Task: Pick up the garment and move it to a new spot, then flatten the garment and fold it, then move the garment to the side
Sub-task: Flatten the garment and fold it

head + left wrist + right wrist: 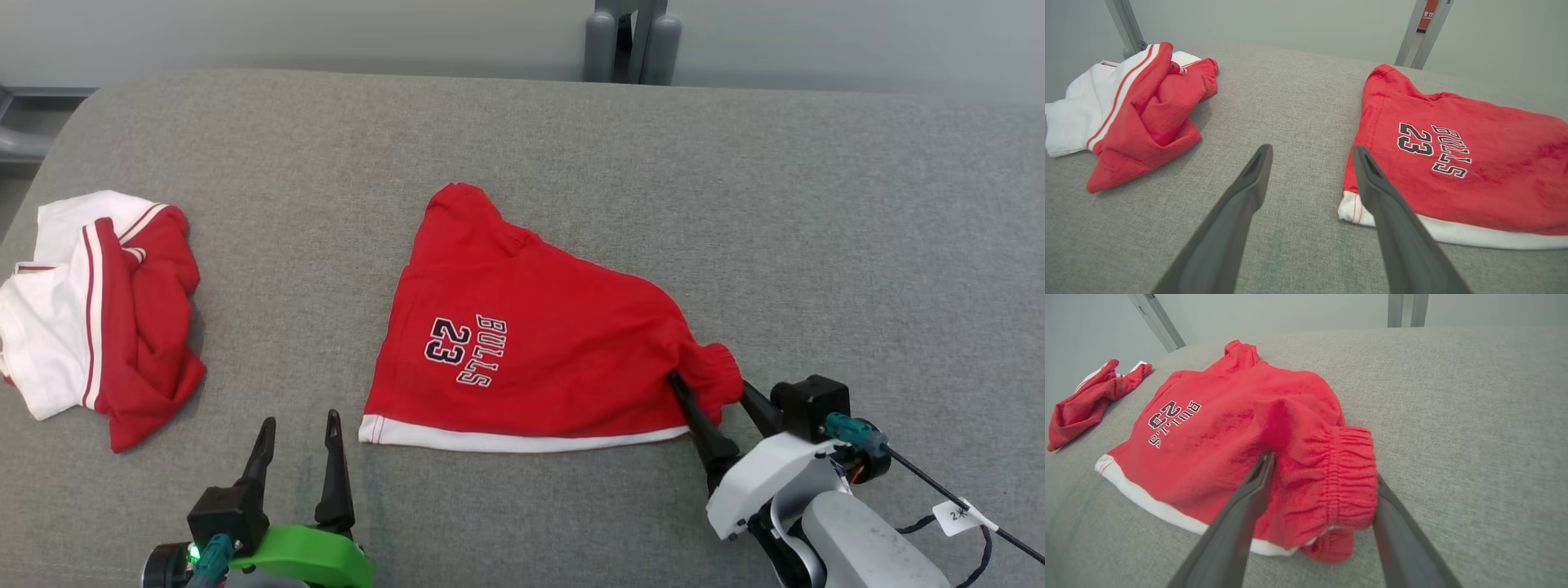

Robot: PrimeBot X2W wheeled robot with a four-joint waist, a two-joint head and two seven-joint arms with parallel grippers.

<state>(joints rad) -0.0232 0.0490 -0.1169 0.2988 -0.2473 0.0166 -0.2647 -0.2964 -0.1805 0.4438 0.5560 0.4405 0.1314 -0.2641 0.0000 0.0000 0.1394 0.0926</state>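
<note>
- We're looking down on the grey cushion, and the red shorts lie in the middle of it, spread roughly flat, with one corner pointing toward the far edge.
- The "BULLS 23" lettering faces up, turned sideways in the head view, and the white hem runs along the near edge of the cloth.
- The right gripper is down at the shorts' near right corner, where the elastic waistband is bunched into a fat gathered roll.
- Its two dark fingers stand wide apart, one on each side of that roll, with the cloth sitting between them: jaws spread, not pinched.
- In the right wrist view, one fingertip lies against the fabric and the other is hidden behind the roll, so I cannot tell whether it presses there.
- The rest of the shorts lies on the cushion.
- The left gripper hangs low at the near left, its fingers spread wide with only grey cushion between them.
- It sits just beside the shorts' near left corner. In the left wrist view, one finger crosses in front of the white hem, and I can't tell if it touches.
- Far to the left, well apart from the shorts, a crumpled red-and-white garment lies in a heap near the cushion's edge.
- Beyond the far edge, grey metal posts stand against a pale wall.
</note>
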